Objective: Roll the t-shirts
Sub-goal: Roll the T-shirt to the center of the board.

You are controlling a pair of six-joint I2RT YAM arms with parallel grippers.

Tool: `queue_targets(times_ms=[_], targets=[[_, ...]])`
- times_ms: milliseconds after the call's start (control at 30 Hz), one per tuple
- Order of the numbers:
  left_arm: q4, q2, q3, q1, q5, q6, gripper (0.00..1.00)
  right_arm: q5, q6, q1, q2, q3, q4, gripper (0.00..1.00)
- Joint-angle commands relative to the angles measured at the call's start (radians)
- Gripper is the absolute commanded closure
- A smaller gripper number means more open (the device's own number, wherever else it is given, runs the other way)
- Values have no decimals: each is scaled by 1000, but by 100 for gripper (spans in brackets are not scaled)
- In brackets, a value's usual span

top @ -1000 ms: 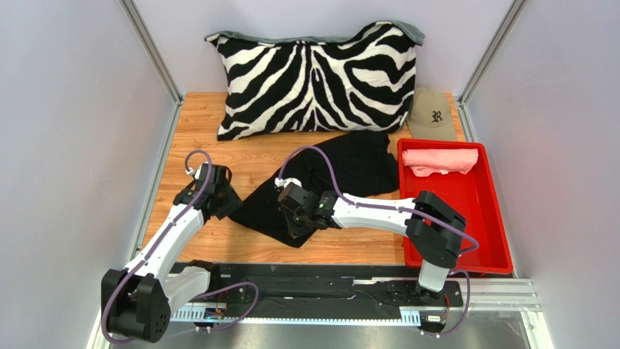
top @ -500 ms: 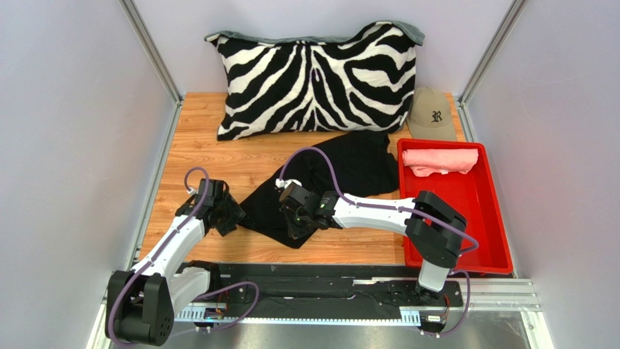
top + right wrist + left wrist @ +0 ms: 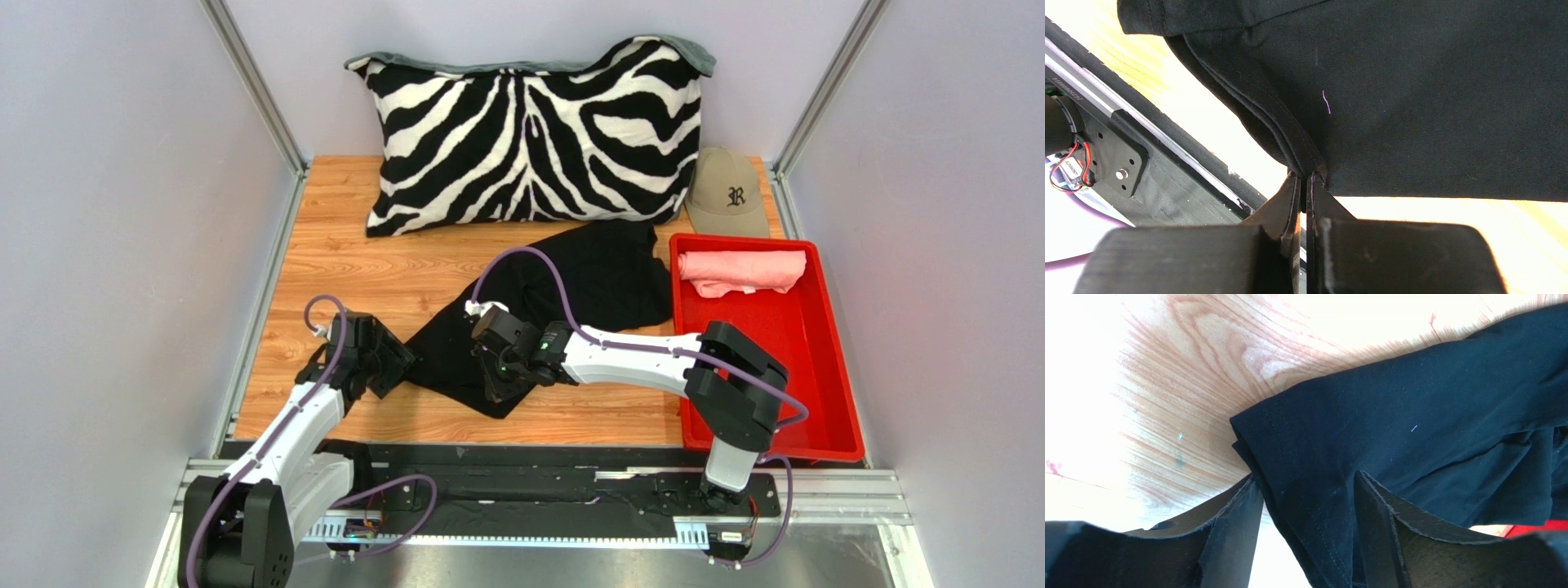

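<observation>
Right now we are pinching a folded hem of the black t-shirt (image 3: pixel 601 276) in our right gripper (image 3: pixel 497 371), jaws together on the cloth. Our left gripper (image 3: pixel 383 363) is standing apart astride the shirt's left corner on the worktop (image 3: pixel 350 251); the pink t-shirt (image 3: pixel 740 270) is lying in the red tray (image 3: pixel 812 361).

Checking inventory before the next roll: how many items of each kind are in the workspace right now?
T-shirts: 2 (black t-shirt, pink t-shirt)
Zebra pillow: 1
Tan cap: 1
Red tray: 1
Total: 5
</observation>
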Motion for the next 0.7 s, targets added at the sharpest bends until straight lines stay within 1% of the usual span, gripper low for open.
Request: queue_targets(times_ms=[0,233,267,300,367,400,467,500,533,600,667], targets=[[12,31,28,5,-18,1,39,-3,9,-7,-50,5,30,100],[-35,17,70,3,-41,50,59,-3,12,-7,-56,8,30,100],[-57,15,78,5,-70,57,62,-5,14,-7,-58,8,33,100],[-66,12,84,2,-77,65,67,-12,14,-7,-59,8,34,100],[-94,12,108,3,-89,100,73,-18,22,-8,-64,6,44,100],[-98,20,117,3,-100,114,82,-29,23,-7,-68,6,48,100],[-123,29,150,2,-110,154,86,-41,34,-7,-68,1,63,100],[-127,43,162,2,-112,168,93,-60,38,-7,-67,-2,70,100],[-135,52,185,0,-113,195,96,-69,49,-7,-67,-3,76,100],[-155,84,212,-12,-117,228,100,-103,66,-4,-67,-11,102,100],[-189,141,271,-32,-123,280,100,-126,95,-4,-67,-17,132,100]])
